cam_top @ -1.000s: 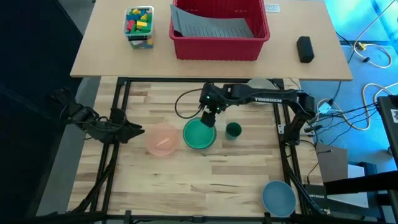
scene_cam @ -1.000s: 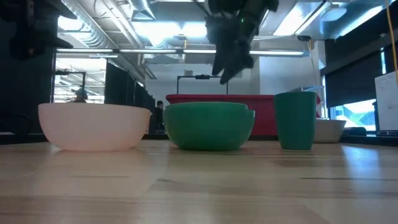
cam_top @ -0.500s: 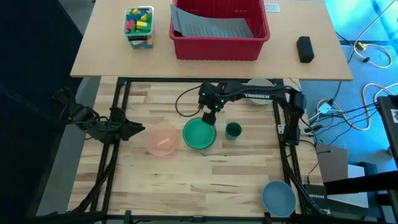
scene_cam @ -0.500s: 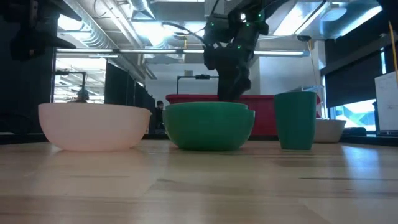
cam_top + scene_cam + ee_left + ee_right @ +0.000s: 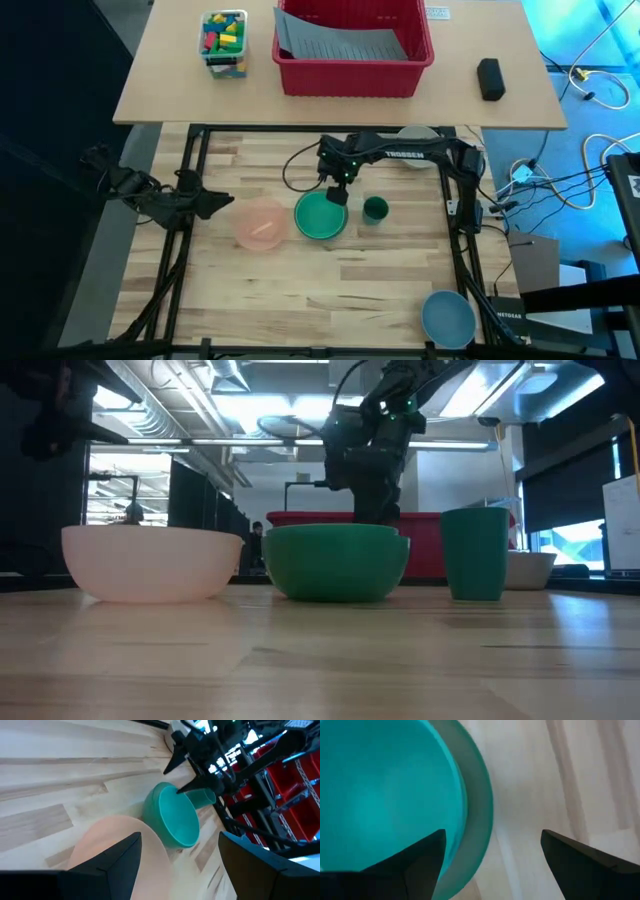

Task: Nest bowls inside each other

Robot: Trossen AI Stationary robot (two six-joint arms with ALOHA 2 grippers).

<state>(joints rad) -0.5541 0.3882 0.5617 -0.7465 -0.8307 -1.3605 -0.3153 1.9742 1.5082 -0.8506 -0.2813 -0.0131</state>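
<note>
- Since a second ago my right gripper [image 5: 337,193] has dropped low over the teal bowl [image 5: 320,215]'s far rim.
- Jaws spread wide, holding nothing. One finger is over the teal inside, the other over the table outside.
- Teal bowl sits mid-frame, mouth up; it's round, so no real long axis. It looks already nested in a pale green one.
- Next, I reckon: pinch that rim, lift, carry left to the pink bowl [image 5: 261,223].
- Left gripper [image 5: 222,206] waits open beside the pink bowl.

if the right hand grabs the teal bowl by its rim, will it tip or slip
The teal bowl looks like smooth, glossy plastic, so a rim pinch might slip. It already sits inside a pale green bowl, which may lift with it. Its rounded, wide shape probably rocks rather than tips.
</note>
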